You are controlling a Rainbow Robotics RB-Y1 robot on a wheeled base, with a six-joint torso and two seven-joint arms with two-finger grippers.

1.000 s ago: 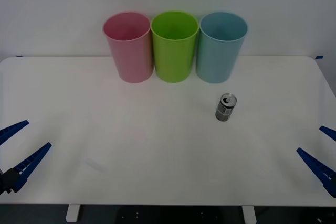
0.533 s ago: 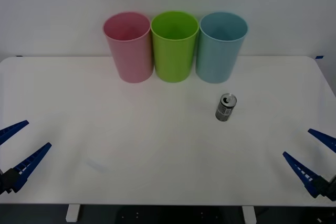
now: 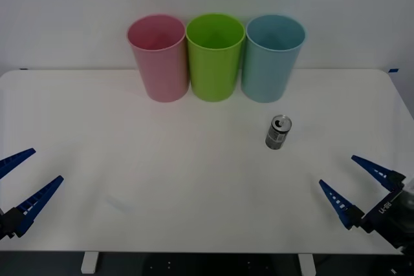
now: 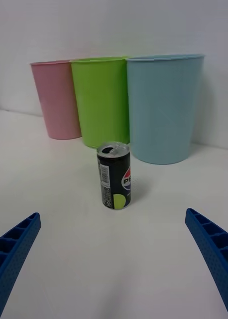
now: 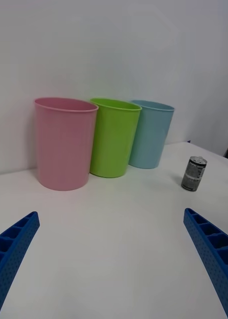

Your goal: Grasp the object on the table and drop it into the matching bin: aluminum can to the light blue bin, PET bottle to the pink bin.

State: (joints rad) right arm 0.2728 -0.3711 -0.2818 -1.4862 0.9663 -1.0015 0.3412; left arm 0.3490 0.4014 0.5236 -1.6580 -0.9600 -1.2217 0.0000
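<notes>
A pink bin [image 5: 62, 143], green bin [image 5: 114, 137] and light blue bin [image 5: 150, 133] are being seen lined up on the white bench [image 5: 114, 239], a can [image 5: 193, 173] standing nearby, the left hand [image 5: 114, 259] spread wide.

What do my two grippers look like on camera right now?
Both carry long blue tapering fingers, ribbed with square pockets. The right gripper has a black mount with small white lettering, too small to read. The left gripper shows the same blue fingers on a dark base.

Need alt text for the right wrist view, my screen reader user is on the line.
A small dark drink can stands upright on the white table, centred ahead of the open right claw. Behind it stand three tall bins in a row: pink bin, green bin and light blue bin.
</notes>
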